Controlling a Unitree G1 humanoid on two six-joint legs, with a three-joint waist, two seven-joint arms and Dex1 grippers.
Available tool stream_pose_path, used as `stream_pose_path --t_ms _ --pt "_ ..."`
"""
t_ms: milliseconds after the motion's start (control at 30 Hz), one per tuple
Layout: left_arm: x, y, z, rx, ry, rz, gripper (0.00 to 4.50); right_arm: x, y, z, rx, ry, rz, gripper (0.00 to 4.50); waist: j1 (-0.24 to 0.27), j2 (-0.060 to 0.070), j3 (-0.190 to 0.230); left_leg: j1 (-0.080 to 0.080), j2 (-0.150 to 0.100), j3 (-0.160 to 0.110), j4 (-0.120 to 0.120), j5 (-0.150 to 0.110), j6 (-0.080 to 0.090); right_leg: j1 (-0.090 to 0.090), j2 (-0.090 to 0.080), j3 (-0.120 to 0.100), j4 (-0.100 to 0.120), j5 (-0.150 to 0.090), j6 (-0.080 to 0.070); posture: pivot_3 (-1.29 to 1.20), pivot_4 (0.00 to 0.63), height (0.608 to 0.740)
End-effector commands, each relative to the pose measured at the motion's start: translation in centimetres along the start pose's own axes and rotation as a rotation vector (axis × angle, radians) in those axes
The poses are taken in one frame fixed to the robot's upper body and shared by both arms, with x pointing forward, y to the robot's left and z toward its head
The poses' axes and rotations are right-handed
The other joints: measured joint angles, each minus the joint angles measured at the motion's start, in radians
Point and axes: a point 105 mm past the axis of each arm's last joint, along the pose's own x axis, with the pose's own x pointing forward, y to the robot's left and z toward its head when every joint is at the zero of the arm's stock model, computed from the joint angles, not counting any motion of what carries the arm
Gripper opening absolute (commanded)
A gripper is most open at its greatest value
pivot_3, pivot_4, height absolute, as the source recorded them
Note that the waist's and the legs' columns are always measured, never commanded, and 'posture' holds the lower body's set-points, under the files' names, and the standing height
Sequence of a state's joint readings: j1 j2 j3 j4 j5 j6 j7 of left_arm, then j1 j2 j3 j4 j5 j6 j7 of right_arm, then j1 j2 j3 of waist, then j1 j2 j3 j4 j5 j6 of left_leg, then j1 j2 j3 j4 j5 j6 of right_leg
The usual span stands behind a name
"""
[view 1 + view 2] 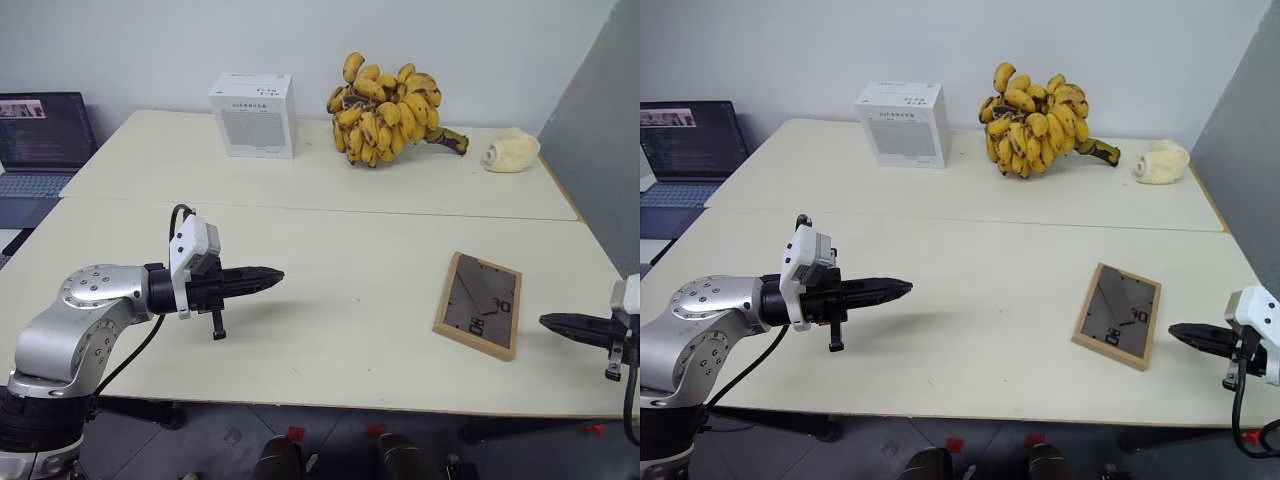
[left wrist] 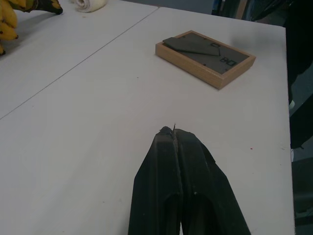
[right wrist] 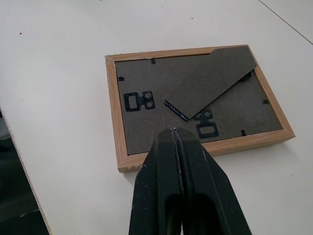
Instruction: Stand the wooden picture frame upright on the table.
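Left claw [image 1: 272,274] pressed together, holding nothing, hovering over table [image 1: 330,330], pointing toward right side. Picture frame [image 1: 479,304] well apart from it, farther right, lying flat, back panel up, prop stand folded. Right claw [image 1: 548,322] pressed together, empty, just beside frame's right edge, tips aimed at it, not touching.

Head stereo pair overlooking table [image 1: 330,300], right wrist view close on wooden picture frame [image 3: 195,107]
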State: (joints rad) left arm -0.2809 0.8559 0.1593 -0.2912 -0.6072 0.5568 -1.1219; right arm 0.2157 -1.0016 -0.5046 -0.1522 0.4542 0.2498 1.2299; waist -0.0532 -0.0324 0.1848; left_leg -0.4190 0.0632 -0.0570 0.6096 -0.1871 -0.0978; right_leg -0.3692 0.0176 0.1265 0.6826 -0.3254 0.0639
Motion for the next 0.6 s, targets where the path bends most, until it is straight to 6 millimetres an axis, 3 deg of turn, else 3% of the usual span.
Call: stream_pose_path --t_ms 33,600 --pt "0.10 0.46 0.55 0.066 0.007 0.019 0.00 -0.07 -0.04 0.79 -0.034 -0.026 -0.007 0.04 0.000 0.000 0.000 0.000 0.000 0.000 0.000 0.000 0.000 0.000 0.000 0.000 0.000 0.000 0.000 0.00 0.150 0.740" --pt "0.62 1.19 1.08 0.056 -0.032 0.065 0.00 0.76 0.28 0.58 -0.026 -0.047 -0.029 0.04 0.000 0.001 0.000 0.000 0.000 0.000 0.001 0.000 0.000 0.001 0.000 0.000 0.000 0.001 0.001 0.00 0.150 0.740"
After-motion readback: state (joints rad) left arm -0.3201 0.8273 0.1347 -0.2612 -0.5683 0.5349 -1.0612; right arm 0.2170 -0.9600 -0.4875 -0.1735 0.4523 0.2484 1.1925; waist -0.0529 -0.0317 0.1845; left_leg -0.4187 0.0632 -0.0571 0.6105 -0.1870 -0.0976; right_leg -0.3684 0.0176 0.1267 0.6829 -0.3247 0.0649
